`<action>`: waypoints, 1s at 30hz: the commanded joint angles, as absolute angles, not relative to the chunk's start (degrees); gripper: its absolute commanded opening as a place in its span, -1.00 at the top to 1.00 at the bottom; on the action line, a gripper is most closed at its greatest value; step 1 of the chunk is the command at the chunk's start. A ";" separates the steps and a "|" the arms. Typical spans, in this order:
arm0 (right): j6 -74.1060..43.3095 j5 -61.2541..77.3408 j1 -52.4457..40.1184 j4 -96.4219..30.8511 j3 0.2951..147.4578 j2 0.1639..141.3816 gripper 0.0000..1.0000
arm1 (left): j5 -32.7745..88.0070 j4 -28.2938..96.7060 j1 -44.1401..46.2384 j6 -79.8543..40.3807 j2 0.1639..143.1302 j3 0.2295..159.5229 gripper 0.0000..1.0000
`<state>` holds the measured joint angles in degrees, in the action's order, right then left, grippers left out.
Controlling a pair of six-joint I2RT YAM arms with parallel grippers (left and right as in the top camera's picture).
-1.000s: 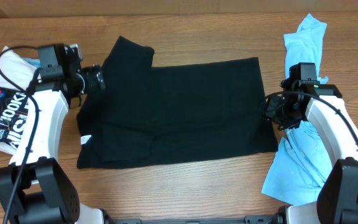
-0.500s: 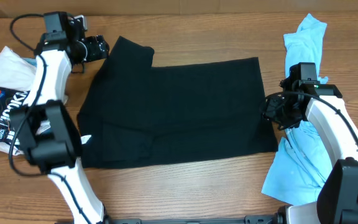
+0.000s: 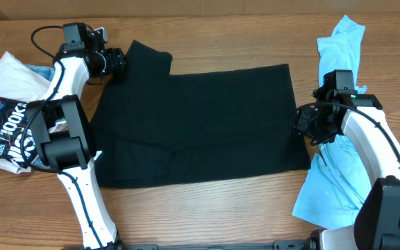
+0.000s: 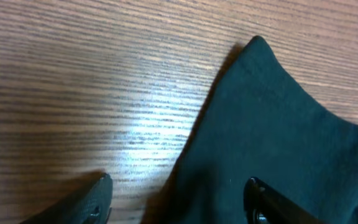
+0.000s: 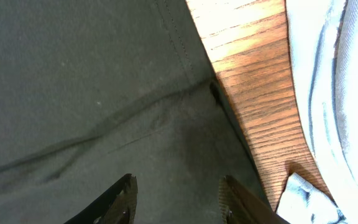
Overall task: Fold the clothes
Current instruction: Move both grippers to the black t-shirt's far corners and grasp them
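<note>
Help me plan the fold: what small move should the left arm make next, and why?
Probably lower the left arm's fingers and close them on the plain black fabric T-shirt's corner: they stand open astride its edge, holding nothing.

Wooden table [image 3: 207, 208], grain running left to right. A crumpled white printed cloth item [image 3: 5, 118] lies at its left edge, with a dark graphic and white lettering. A paler tan strip [image 3: 255, 7] runs along the far edge.

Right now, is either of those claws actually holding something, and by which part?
Nothing is held. The left gripper is open over a corner of the black T-shirt; the right gripper is open above the shirt's right edge.
</note>
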<state>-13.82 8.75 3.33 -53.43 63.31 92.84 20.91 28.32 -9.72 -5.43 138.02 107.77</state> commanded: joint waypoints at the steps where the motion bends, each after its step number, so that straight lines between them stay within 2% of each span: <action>1: -13.50 9.13 3.49 -53.12 63.72 91.37 0.08 | 22.15 29.61 -8.67 -4.25 140.97 108.88 0.10; 2: -13.50 9.13 3.49 -53.04 63.72 91.37 0.08 | 22.13 30.13 -8.49 -4.23 141.18 108.88 0.31; 4: -13.47 9.10 3.49 -52.71 63.72 91.37 0.08 | 22.06 31.48 -8.21 -3.86 141.21 108.88 0.62; 9: -13.45 9.10 3.49 -49.93 63.72 91.37 0.08 | 20.84 35.11 -8.56 -3.84 141.18 108.90 0.89; 13: -13.43 9.06 3.49 -43.20 63.72 91.39 0.08 | 20.47 37.47 -9.80 -4.60 139.72 108.92 0.92; 21: -10.00 8.62 3.51 -21.91 63.72 93.38 0.09 | 20.38 38.76 -11.00 -5.39 132.29 108.92 0.92; 25: -9.93 8.69 3.51 -14.66 63.72 98.06 0.08 | 20.40 38.98 -11.00 -7.18 130.26 108.92 0.92; 30: -7.81 8.69 3.49 -7.79 66.26 108.42 -0.06 | 20.43 40.42 -10.79 -9.26 130.10 108.92 0.92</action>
